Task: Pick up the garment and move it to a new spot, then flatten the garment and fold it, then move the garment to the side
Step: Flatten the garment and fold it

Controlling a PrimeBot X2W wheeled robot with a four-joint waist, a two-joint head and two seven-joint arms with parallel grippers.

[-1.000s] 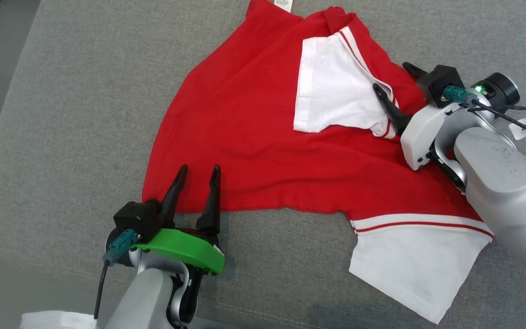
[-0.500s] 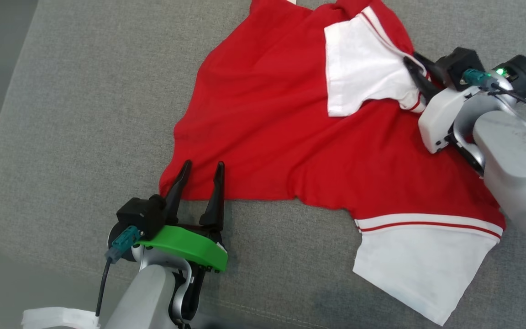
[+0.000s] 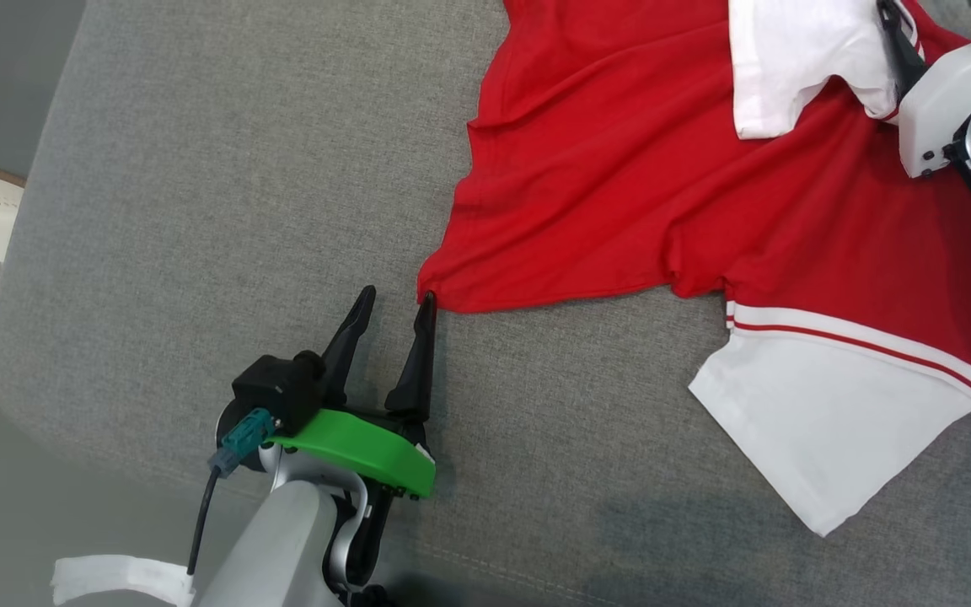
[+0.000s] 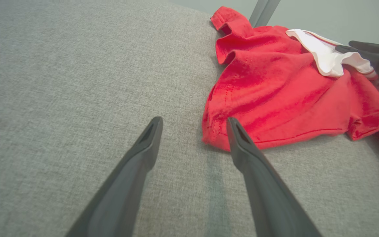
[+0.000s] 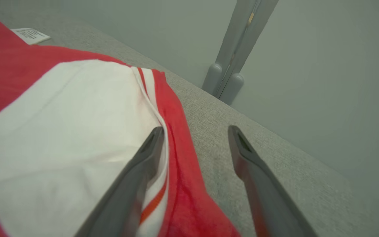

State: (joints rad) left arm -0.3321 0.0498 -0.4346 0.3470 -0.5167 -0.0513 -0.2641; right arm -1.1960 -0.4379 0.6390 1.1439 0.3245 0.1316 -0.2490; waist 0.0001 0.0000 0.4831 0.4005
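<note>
Red garment [image 3: 620, 169] is lying spread and rumpled on the grey fabric surface [image 3: 199, 211], one white sleeve [image 3: 797, 59] folded over its body
Beside the near hem corner the left gripper [image 3: 397, 295] is hanging low over the surface, fingers apart with nothing between them, its right fingertip sitting just beside the cloth; the right gripper [image 5: 195, 128] is standing open too, one finger lying against the folded sleeve's striped edge, the other hanging over bare grey fabric

The label [image 5: 30, 35] on the garment [image 5: 5, 72] bears print too small to read.
</note>
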